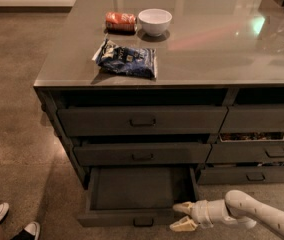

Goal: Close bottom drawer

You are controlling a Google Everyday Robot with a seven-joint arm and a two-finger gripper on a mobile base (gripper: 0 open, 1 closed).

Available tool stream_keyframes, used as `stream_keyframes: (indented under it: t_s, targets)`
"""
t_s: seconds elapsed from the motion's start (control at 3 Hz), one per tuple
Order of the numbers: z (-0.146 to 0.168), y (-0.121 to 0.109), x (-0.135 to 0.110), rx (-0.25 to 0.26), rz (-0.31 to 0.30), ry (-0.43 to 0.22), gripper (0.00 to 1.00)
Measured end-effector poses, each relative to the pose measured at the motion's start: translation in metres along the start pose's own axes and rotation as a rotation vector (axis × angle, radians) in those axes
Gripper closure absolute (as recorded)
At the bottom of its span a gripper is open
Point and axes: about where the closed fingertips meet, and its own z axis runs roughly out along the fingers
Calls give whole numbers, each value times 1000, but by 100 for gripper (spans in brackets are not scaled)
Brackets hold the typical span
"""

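The bottom drawer (132,217) is the lowest of the wide dark grey stack and stands pulled out, showing a plain dark interior. Its slim front panel carries a small dark pull handle (143,222). My gripper (183,216) is low at the drawer's front right corner, pointing left. Its two cream fingers (183,208) are spread apart, one above the front panel's right end and one in front of it. It holds nothing. The white arm (252,214) reaches in from the lower right.
Two taller wide drawers (142,120) sit above, a narrower drawer column (262,154) to the right. On the countertop (222,44) lie a blue chip bag (127,59), a white bowl (155,21) and a red can (120,21). Someone's shoes (12,223) stand at lower left.
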Motion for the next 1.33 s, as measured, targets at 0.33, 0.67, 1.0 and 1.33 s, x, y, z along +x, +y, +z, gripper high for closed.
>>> stream_keyframes:
  t_s: [0.33,0.67,1.0,1.33]
  targets:
    - [18,2,14,-43,37,14,66]
    - [40,0,36,-86,86,31,89]
    - [58,-2,58,-114,140,46,100]
    - [72,-6,75,-128,188,59,81]
